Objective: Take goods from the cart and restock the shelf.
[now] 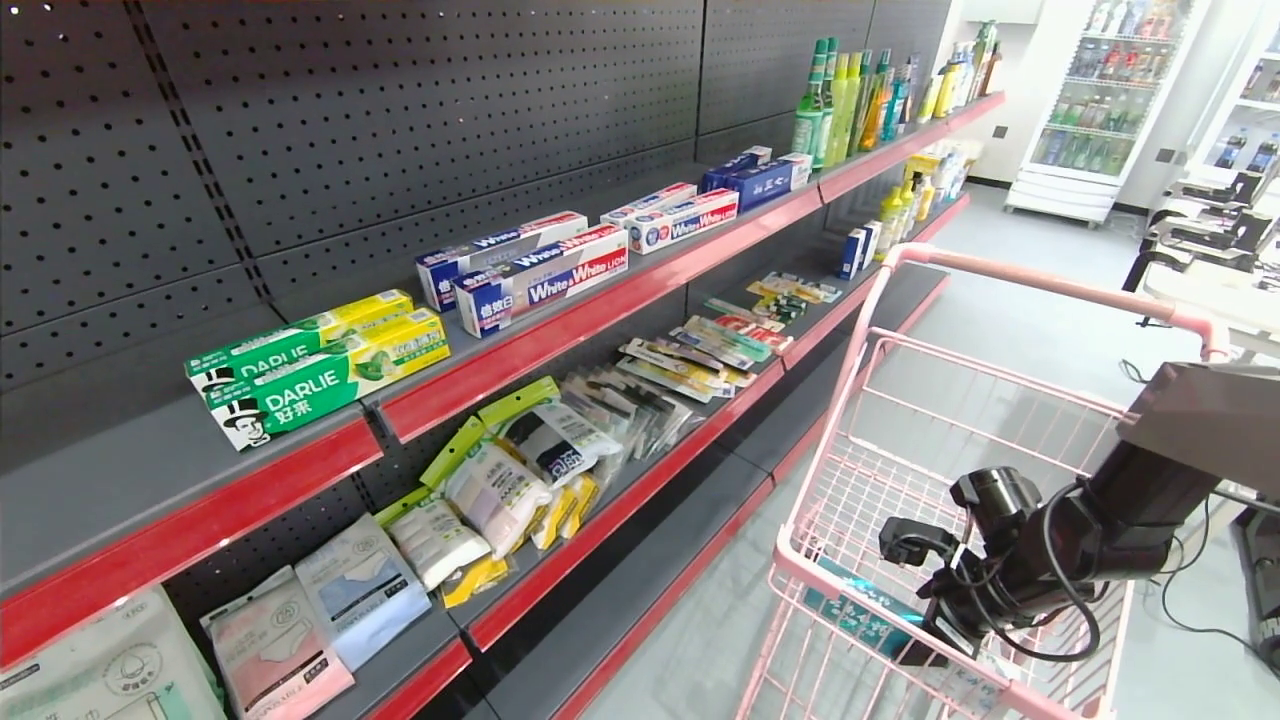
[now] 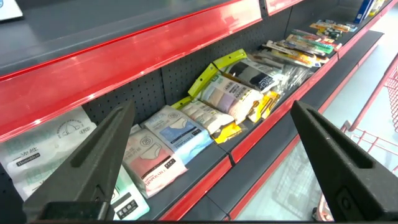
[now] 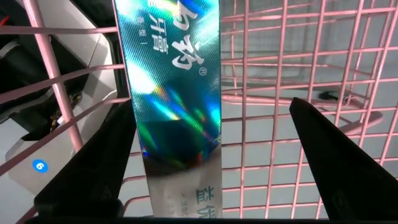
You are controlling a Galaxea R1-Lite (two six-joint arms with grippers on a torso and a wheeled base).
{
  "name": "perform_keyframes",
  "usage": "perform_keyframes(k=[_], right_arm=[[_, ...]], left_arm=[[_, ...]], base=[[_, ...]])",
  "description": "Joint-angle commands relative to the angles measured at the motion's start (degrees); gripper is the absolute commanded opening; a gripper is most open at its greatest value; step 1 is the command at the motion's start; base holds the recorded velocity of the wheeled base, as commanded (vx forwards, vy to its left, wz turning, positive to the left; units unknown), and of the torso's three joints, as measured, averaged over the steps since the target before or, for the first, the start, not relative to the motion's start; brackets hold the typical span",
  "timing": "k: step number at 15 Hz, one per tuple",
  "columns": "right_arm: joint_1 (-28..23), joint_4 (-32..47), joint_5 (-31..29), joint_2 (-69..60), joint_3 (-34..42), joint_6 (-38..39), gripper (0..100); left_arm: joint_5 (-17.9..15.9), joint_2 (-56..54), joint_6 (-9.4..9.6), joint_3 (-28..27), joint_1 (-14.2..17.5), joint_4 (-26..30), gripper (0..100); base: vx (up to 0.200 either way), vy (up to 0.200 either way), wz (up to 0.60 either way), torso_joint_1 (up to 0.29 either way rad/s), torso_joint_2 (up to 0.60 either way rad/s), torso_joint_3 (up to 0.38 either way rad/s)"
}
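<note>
- The step in hand looks like the pick: the right gripper is down inside the pink cart, at a shiny teal toothpaste box.
- Its jaws stand spread wide. The box lies lengthwise between them, nearer one finger than the other, and neither finger is pinching it.
- In the head view the box leans against the cart's near wire wall, low in the basket, with the right arm coming in over the rim.
- The left gripper hangs in front of the lower shelf with jaws spread and nothing between them. Soft packets lie on that level beyond it.
- On the upper shelf, green toothpaste boxes and blue-and-white toothpaste boxes lie flat in pairs, with a bare grey stretch beside the green ones.
- Nothing has left the cart in hand, so the restocking of this item is at its very start.
- The next move probably calls for centring the jaws on the box's narrow sides, then pressing them together. The lift must go straight up so the box clears the wires.
- The foil face looks slick, so an off-centre pinch may let the box twist or slide back down.
</note>
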Motion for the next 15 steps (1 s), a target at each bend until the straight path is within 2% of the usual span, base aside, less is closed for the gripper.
perform_keyframes(k=[1,6,7,12,15], right_arm=[[0.24,-0.45,0.01,0.34,0.61,-0.02,100],[0.16,-0.45,0.1,0.34,0.79,-0.11,100],[0.07,-0.45,0.19,0.34,0.79,-0.2,0],[0.24,-0.54,0.01,0.34,0.79,-0.11,0],[-0.46,-0.54,-0.34,-1.51,-0.27,2.96,0]], left_arm=[[0.02,0.05,-0.01,0.0,0.01,0.0,100],[0.02,0.05,-0.01,0.0,0.01,0.0,100],[0.02,0.05,-0.01,0.0,0.01,0.0,100],[0.02,0.05,-0.01,0.0,0.01,0.0,100],[0.02,0.05,-0.01,0.0,0.01,0.0,100]], base=[[0.0,0.0,0.0,0.0,0.0,0.0],[0.0,0.0,0.0,0.0,0.0,0.0],[0.0,0.0,0.0,0.0,0.0,0.0],[0.0,0.0,0.0,0.0,0.0,0.0],[0.0,0.0,0.0,0.0,0.0,0.0]])
